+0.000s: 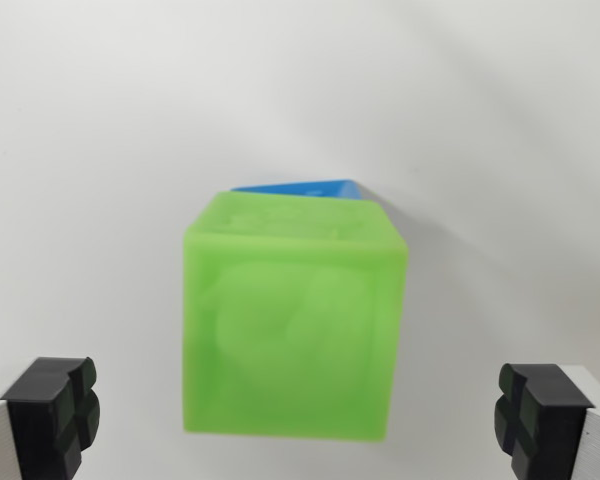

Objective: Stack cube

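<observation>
where the frame ends at the bottom, the two black fingertips (52, 415) of the gripper (298, 420) stand in the corners, one at the wrist view's left and one at the wrist view's right, each on a pale metal finger. they are spread wide, well apart from each other, and neither pad touches anything. between them, a little farther on, sits the green cube (292, 320), translucent and somewhat blurred, with a raised shape moulded into its facing side that is too soft to read. it is clear of both fingertips, with open gaps on either side. just behind and under its upper edge a blue cube (305, 188) shows as a thin slanted strip, turned at an angle to the green one; the green cube appears to rest on top of it, hiding most of it. beyond both lies a plain white surface (130, 120), with a faint grey shadow spreading to the right of the cubes.
</observation>
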